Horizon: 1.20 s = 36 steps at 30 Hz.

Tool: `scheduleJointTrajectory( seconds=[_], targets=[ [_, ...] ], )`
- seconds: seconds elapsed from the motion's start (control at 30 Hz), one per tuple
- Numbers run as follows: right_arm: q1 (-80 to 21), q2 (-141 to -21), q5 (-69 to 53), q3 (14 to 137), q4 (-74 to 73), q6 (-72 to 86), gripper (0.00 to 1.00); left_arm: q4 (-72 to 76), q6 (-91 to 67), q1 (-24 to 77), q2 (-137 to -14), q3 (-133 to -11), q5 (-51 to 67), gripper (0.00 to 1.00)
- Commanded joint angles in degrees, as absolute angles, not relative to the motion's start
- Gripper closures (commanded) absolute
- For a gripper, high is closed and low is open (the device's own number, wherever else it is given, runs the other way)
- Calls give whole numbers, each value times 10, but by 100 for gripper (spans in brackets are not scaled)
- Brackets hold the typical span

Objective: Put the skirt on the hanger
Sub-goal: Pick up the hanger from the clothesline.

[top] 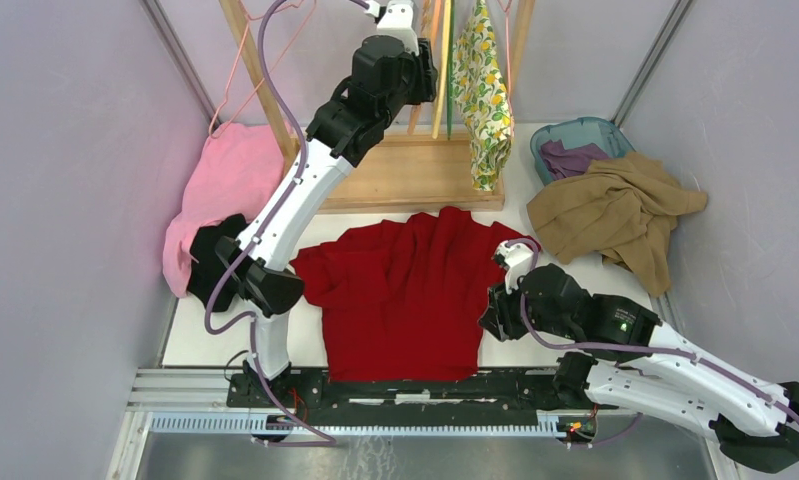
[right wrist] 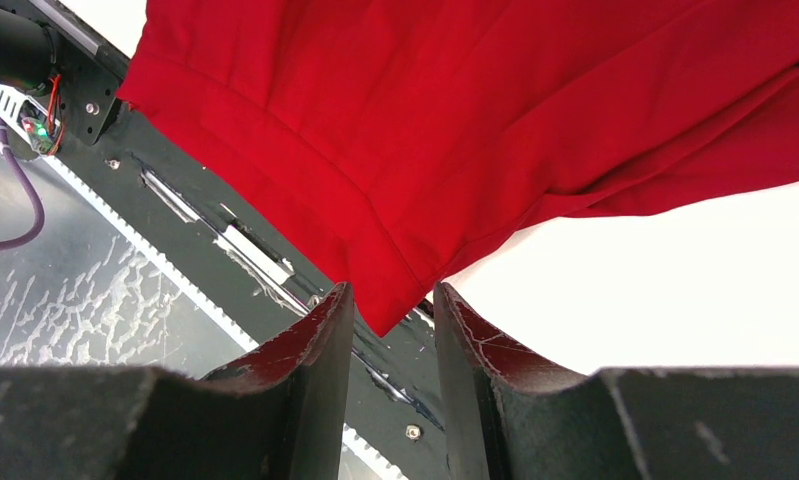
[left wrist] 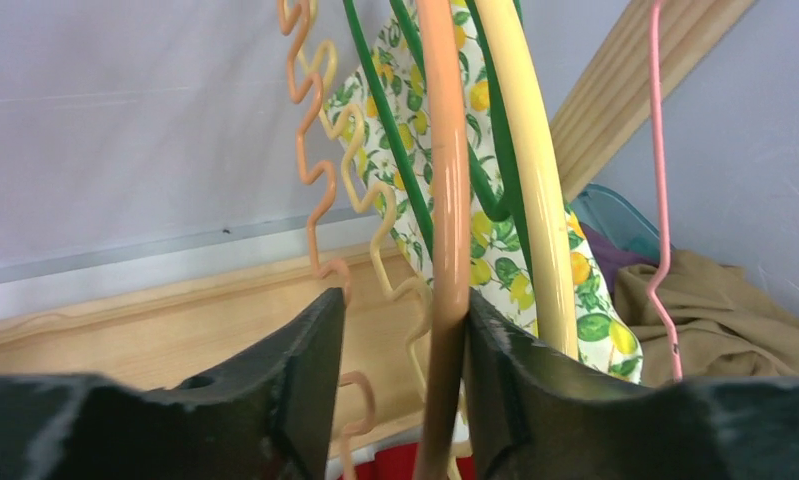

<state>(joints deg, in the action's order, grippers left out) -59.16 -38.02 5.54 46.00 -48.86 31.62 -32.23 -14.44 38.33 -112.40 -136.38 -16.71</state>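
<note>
Grey booth, desk's (top: 215, 345) far edge: the skirt (top: 480, 100) hangs limp, light; I'd pinch its waistband. My left pincer (left wrist: 403, 300) gapes around an orange hanger (left wrist: 445, 150); right pincer (right wrist: 393, 295) parted, empty.

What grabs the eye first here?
The big red garment spread across the centre of the table. Behind it, the lemon-print skirt hangs at the wooden rack, where the raised left gripper stands open around an orange hanger.
</note>
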Motion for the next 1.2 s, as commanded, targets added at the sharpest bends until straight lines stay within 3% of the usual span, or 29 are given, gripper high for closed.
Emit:
scheduleJointTrajectory(
  seconds=[0.0,0.23,0.4,0.93,1.17],
  targets=[
    [-594,-381,54,463,-474,307,59,-271,-120,381,-1122,-1393,-222,53],
    [-594,-384,54,468,-477,304,59,-280,-119,381,-1119,-1396,-290,68],
    [-594,-384,52,466,-476,305,59,-290,-121,369,-1099,-1384,-327,72],
    [-594,-376,48,463,-476,308,60,-250,-51,333,-1007,-1281,-352,74],
    [-594,-378,46,462,-474,308,60,-273,-3,328,-1003,-1270,-246,72]
  ],
)
